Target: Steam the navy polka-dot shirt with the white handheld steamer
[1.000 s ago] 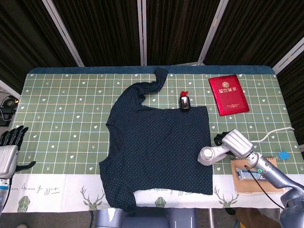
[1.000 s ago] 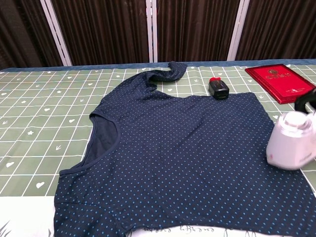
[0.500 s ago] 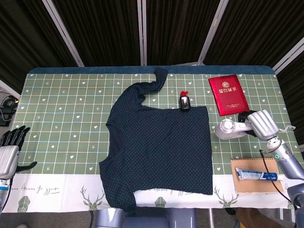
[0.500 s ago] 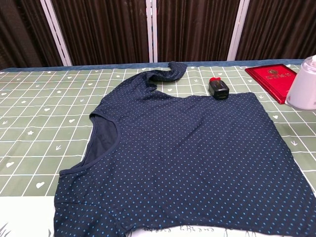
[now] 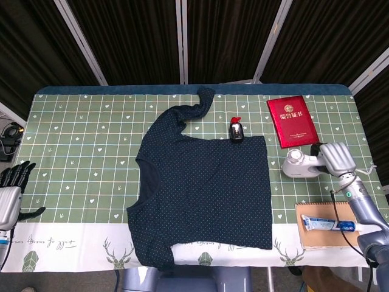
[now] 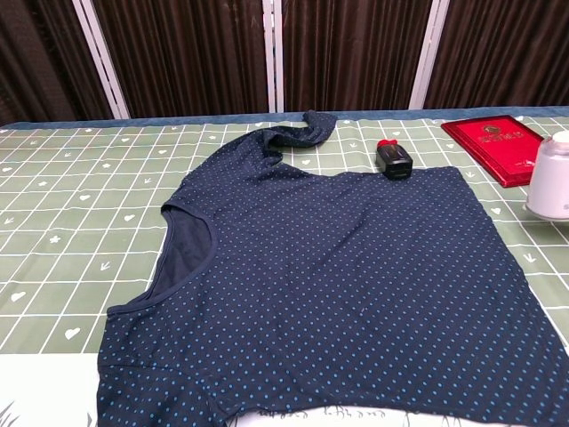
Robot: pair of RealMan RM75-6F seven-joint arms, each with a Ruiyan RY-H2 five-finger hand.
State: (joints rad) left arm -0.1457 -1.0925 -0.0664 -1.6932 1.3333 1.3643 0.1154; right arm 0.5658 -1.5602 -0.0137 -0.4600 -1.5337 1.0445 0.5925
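The navy polka-dot shirt [image 5: 203,182] [image 6: 338,285] lies flat in the middle of the table. The white handheld steamer [image 5: 299,165] [image 6: 550,176] is held just above the tablecloth just right of the shirt's right edge. My right hand [image 5: 333,157] grips the steamer's handle from the right; only the steamer shows at the right edge of the chest view. My left hand [image 5: 13,182] hovers at the table's left edge, far from the shirt, fingers spread and holding nothing.
A small black bottle with a red cap [image 5: 236,131] [image 6: 392,158] lies at the shirt's top right corner. A red booklet [image 5: 292,120] [image 6: 500,140] lies behind the steamer. A brown notebook with a toothpaste tube [image 5: 327,224] sits at the front right.
My right hand carried the steamer off the shirt's right edge, rightwards and towards the back, and it is now in the air beside the shirt. The left hand barely moved.
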